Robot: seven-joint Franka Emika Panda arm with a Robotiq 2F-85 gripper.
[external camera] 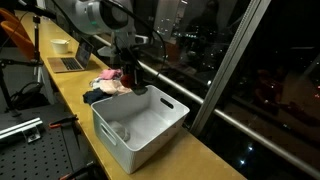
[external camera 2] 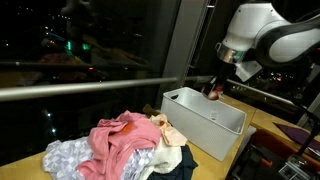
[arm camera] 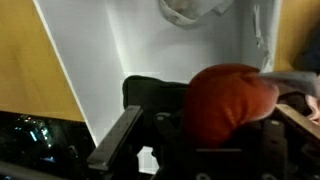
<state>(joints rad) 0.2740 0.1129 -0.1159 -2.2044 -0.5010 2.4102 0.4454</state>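
Gripper (external camera: 128, 76) shut and empty, at 11 o'clock of bin (external camera: 140, 146). Grip looks shallow, so I think the cloth cld slip or snag the rim.

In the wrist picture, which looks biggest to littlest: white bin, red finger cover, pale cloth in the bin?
1. white bin
2. red finger cover, looking bigger because it is close to the camera
3. pale cloth, cut off at the top edge
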